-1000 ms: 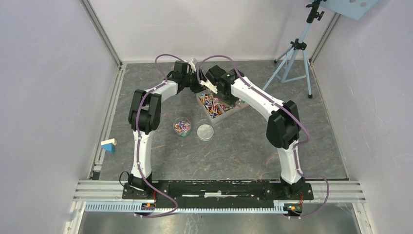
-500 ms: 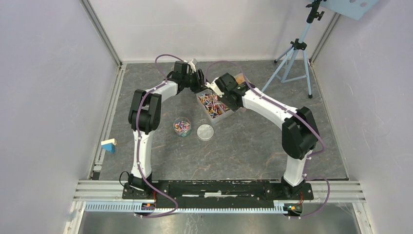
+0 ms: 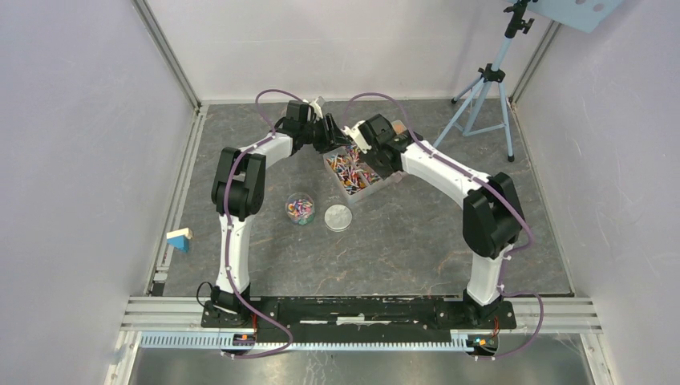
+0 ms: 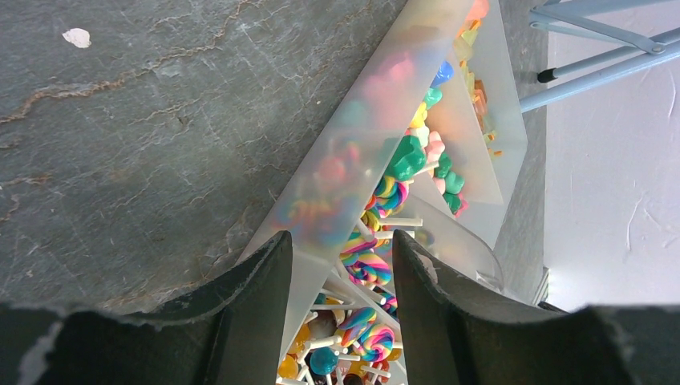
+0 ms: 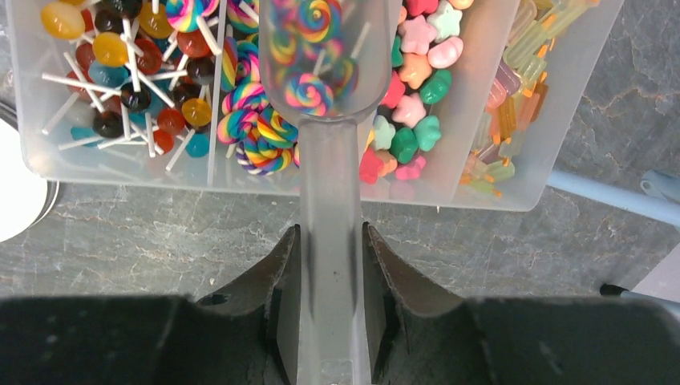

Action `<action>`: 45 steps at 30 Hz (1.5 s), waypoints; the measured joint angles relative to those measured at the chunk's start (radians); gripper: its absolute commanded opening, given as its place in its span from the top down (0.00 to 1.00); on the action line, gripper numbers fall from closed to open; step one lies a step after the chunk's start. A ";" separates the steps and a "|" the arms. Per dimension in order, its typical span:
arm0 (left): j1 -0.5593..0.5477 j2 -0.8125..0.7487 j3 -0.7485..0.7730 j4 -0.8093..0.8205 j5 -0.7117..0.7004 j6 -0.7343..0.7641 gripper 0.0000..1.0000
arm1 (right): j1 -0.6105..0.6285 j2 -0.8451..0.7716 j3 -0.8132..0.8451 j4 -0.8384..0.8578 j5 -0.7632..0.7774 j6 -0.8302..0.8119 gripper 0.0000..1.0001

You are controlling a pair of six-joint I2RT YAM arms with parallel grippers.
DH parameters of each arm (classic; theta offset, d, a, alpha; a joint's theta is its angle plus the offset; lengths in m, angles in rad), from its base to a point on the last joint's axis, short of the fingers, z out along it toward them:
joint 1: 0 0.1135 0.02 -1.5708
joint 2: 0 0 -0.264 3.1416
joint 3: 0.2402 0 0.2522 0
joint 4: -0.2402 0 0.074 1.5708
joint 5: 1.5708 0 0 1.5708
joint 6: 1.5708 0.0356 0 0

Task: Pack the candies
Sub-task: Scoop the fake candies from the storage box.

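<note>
Status: scoop [image 5: 332, 184] is not loaded yet, with a few swirl lollipops [image 5: 309, 88] showing through its bowl and the bowl hanging over tray [image 5: 449, 186]. Handle is clamped in right gripper [image 5: 331, 241], fingers tight on both sides. At the tray's far-left corner, left gripper [image 4: 338, 241] straddles the wall, one finger outside and one inside among the lollipops. Jaws are partly apart; can't tell if they pinch the wall or just brace it.

Step in hand, my read: work the scoop into the swirl lollipops in the tray to fill it. To carry the load to the jar well afterwards:
- Lift the bowl clear of the tray wall before swinging.
- Hold the handle level or slightly nose-up so nothing rolls off the open front.
- Go slow, since lollipop sticks could poke out and snag.
- Stop with the lip over the jar mouth, then roll the wrist gradually. The mouth looks small, so a fast dump likely spills.

The lid [image 3: 338, 217] lies flat just beside the jar, not on it.

Most candies [image 5: 136, 80] are in the tray, right ahead of the right gripper: lollipops in one compartment, stars [image 5: 417, 72] in the next, pale bars [image 5: 513, 104] in the end one. Some sit in the jar, on the near side of the tray, well apart from both grippers.
</note>
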 measured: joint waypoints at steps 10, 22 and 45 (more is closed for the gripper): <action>0.000 0.000 0.000 0.000 0.001 0.000 0.44 | 0.002 0.045 0.036 -0.039 0.016 -0.009 1.00; 0.000 0.000 0.000 -0.016 0.012 0.000 0.44 | -0.010 -0.019 -0.170 0.147 0.021 -0.027 1.00; 0.000 0.000 0.000 -0.042 0.034 0.000 0.44 | -0.046 -0.151 -0.368 0.297 -0.050 -0.053 1.00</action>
